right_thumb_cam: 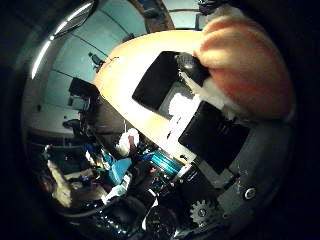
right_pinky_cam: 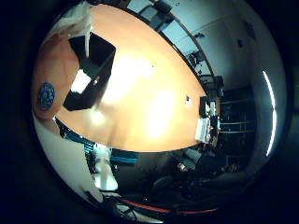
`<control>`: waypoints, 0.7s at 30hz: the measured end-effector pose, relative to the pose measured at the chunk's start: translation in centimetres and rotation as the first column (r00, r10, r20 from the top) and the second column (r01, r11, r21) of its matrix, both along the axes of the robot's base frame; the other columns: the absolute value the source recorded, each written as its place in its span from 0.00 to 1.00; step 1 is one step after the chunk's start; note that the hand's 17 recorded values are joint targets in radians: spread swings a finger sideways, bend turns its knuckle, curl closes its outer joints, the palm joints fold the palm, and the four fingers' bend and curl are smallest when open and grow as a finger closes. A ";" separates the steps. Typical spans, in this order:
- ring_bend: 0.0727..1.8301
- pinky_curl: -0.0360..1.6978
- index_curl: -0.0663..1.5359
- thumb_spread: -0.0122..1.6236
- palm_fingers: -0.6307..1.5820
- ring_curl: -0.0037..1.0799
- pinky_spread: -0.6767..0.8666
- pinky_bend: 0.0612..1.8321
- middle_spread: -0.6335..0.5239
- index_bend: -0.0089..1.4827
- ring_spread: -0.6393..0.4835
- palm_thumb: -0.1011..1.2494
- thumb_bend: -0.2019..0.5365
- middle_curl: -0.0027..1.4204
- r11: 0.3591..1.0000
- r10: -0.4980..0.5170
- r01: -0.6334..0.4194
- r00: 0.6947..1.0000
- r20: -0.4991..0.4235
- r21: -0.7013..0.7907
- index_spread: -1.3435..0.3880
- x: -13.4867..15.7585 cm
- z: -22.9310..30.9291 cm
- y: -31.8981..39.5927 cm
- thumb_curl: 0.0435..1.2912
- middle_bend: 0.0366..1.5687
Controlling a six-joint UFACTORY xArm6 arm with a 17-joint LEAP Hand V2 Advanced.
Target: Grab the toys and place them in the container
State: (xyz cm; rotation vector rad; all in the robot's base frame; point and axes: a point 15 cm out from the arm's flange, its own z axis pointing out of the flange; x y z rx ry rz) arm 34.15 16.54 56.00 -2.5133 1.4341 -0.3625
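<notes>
In the thumb side palm view a soft orange toy [right_thumb_cam: 245,60] fills much of the picture, close against the palm. My hand [right_thumb_cam: 215,140] shows as black and white parts curled beside it, with a white fingertip [right_thumb_cam: 197,95] on its edge. Below the toy a black open container [right_thumb_cam: 162,80] stands on the orange-brown table [right_thumb_cam: 135,55]. In the little finger side palm view the container [right_pinky_cam: 92,63] lies below the palm, and a pale edge of the toy [right_pinky_cam: 84,28] hangs over it.
A round dark blue patch shows on the orange toy beside the container. Beyond the table's edge stand office chairs and clutter [right_thumb_cam: 110,165]. A small white object [right_pinky_cam: 188,101] sits near the table's far edge.
</notes>
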 end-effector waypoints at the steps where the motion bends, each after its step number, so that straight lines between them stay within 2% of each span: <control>1: 0.77 0.55 0.53 0.61 0.79 0.64 0.30 0.64 0.43 0.75 0.40 0.86 0.25 0.54 1.000 0.015 -0.015 1.000 0.006 0.007 0.66 0.2 -0.1 1.2 0.53 0.84; 5: 0.77 0.56 0.53 0.61 0.79 0.64 0.30 0.64 0.43 0.75 0.39 0.85 0.25 0.54 0.997 0.074 -0.074 0.997 0.005 0.010 0.66 0.3 -0.8 5.3 0.54 0.84; 12: 0.76 0.56 0.53 0.60 0.79 0.64 0.29 0.63 0.43 0.75 0.39 0.84 0.25 0.54 0.994 0.101 -0.102 0.994 0.032 0.033 0.66 2.4 -1.4 9.4 0.56 0.84; 17: 0.75 0.55 0.53 0.65 0.79 0.63 0.28 0.62 0.43 0.73 0.39 0.75 0.24 0.54 0.991 0.101 -0.109 0.990 0.097 0.081 0.65 4.1 -0.6 11.0 0.52 0.83; 21: 0.73 0.51 0.51 0.69 0.80 0.59 0.25 0.58 0.42 0.64 0.39 0.69 0.24 0.52 0.988 0.083 -0.102 0.984 0.158 0.119 0.64 5.6 0.7 11.3 0.47 0.80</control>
